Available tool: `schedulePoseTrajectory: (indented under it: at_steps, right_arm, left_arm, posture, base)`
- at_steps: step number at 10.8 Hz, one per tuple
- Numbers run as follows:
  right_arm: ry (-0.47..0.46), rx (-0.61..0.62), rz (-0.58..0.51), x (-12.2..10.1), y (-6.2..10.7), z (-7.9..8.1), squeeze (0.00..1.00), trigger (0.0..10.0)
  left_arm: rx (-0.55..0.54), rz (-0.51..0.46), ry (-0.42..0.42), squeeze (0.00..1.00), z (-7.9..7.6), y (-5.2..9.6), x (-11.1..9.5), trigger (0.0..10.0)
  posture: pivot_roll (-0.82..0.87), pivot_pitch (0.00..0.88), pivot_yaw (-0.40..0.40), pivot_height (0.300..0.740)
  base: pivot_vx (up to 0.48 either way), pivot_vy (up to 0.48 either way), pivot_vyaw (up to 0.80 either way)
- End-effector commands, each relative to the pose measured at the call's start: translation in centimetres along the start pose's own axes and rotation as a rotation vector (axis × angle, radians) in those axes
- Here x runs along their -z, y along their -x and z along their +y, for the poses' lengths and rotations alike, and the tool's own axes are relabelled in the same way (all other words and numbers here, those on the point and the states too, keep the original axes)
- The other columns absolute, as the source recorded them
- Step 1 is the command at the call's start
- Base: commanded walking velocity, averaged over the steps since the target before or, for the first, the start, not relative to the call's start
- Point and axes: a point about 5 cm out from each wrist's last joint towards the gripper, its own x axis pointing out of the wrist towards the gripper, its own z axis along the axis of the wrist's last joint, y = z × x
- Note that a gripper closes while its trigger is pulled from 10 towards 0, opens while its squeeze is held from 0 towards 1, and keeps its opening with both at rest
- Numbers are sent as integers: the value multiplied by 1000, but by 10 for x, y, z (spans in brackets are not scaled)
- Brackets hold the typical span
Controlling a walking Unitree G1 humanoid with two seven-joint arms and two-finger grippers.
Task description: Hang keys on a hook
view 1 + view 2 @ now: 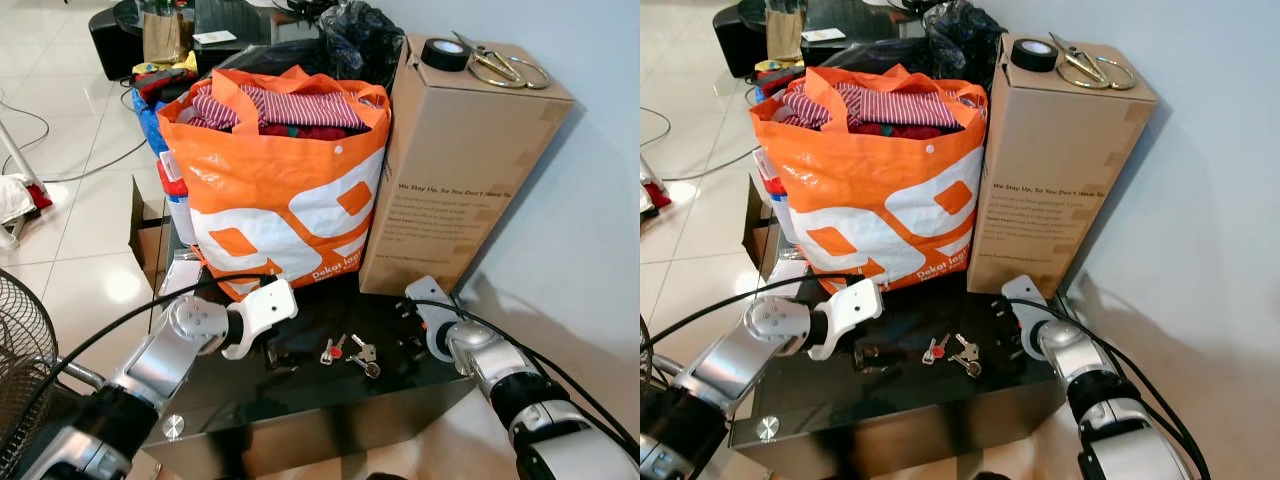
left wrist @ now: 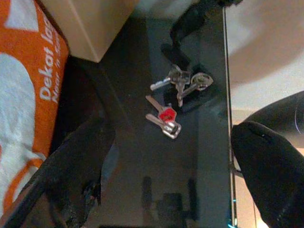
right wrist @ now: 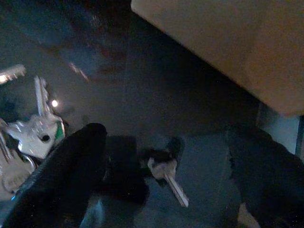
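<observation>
Left gripper [image 1: 272,352]: held above the dark table [image 1: 300,400], fingers seen parted, nothing held. Keys [image 1: 350,352]: laid loose on the table between both grippers. Right gripper [image 1: 410,325]: set beside the keys before the carton [image 1: 450,170], fingers seen apart, empty. Orange bag [image 1: 275,180]: stood behind.
</observation>
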Motion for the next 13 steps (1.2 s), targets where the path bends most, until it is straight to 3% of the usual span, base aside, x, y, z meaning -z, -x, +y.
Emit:
schedulePoseTrajectory:
  at_steps: [1, 3, 8, 13]
  right_arm:
    - [23, 24, 8, -2, 0, -5, 0, 0]
    - [27, 14, 34, 2, -2, -3, 0, 0]
    - [-110, 31, 12, 10, -6, 6, 0, 0]
    - [-123, 59, 22, 14, -7, 7, 0, 0]
  left_arm:
    - [20, 0, -14, 27, -1, -3, -4, 10000]
    - [34, 22, -11, 24, -5, -3, 2, 10000]
    - [31, 27, -7, 24, -5, -3, 3, 10000]
    - [29, 30, 5, 27, -7, -1, 6, 10000]
  posture:
    - [-125, 0, -94, 740]
    - [-121, 0, -102, 740]
    - [-96, 0, -121, 740]
    - [-85, 0, -131, 740]
  base:
    - [0, 0, 0]
    - [0, 0, 0]
    - [0, 0, 0]
    - [0, 0, 0]
